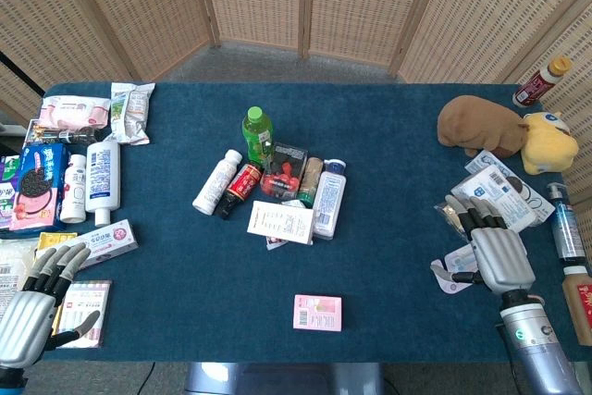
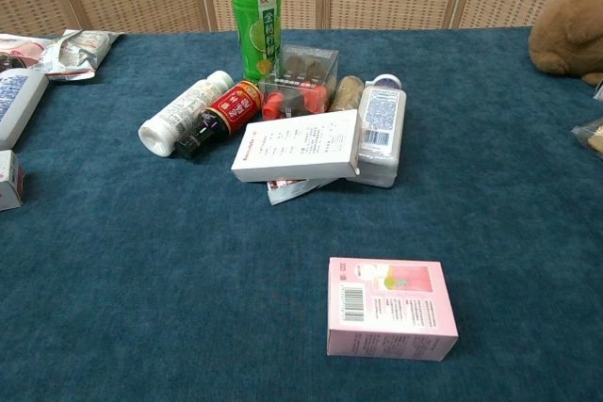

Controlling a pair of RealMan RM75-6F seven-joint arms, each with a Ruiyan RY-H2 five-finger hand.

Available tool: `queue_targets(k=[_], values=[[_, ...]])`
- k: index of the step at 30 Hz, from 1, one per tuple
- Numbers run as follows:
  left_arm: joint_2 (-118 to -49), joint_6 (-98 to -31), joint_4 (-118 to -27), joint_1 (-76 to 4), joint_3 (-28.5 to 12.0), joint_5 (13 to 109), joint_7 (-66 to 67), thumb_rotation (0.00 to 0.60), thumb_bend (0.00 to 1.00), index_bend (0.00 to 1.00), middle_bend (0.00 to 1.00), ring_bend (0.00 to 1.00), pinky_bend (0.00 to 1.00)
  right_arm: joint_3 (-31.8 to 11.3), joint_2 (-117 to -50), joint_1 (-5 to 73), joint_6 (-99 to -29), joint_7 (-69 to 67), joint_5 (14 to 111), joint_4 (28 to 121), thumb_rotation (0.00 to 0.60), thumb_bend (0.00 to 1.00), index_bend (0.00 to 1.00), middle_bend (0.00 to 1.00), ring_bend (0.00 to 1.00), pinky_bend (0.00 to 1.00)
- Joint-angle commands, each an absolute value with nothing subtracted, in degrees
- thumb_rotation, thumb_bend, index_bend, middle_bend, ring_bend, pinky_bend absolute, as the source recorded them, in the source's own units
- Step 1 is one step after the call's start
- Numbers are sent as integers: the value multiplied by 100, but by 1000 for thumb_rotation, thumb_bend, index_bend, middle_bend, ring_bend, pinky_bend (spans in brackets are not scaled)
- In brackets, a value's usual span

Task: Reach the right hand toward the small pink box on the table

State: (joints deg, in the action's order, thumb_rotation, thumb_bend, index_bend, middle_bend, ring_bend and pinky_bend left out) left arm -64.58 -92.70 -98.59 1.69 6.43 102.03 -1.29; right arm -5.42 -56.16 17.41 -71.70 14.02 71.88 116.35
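Since your right hand (image 1: 495,252) sits at the lower right of the head view, released and holding nothing, with its fingers lying over flat packets, you should lift it first and then sweep toward the frame's lower middle. There the pink box (image 1: 317,313) lies flat on the blue bench (image 1: 398,182), alone, well apart from the cluster of bottles and from the hand. Your left hand (image 1: 42,298), lower left, is likewise released; leave it.

In the chest view neither hand shows. The pink box (image 2: 389,307) fills the lower middle, label up, a barcode at its left end, its edges crisp. Come in low from the right.
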Motion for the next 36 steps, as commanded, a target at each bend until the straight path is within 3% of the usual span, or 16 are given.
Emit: queue_targets(k=[1, 18, 36], values=[[-6466, -9233, -9847, 152, 646, 10194, -150, 600, 297, 33, 50, 0, 0, -543, -5623, 1754, -7139, 1405, 7166, 11658, 455, 164, 0, 0, 0, 0], [-6375, -9234, -9897, 34, 588, 10281, -303, 600, 298, 6, 49, 0, 0, -218, -5263, 2182, -5895, 520, 8063, 11706, 468, 164, 0, 0, 0, 0], [-6244, -9338, -9837, -67, 458, 10204, -633, 600, 298, 0, 47, 0, 0, 27, -6067, 2911, -4853, 1243, 8530, 11775, 461, 137, 0, 0, 0, 0]])
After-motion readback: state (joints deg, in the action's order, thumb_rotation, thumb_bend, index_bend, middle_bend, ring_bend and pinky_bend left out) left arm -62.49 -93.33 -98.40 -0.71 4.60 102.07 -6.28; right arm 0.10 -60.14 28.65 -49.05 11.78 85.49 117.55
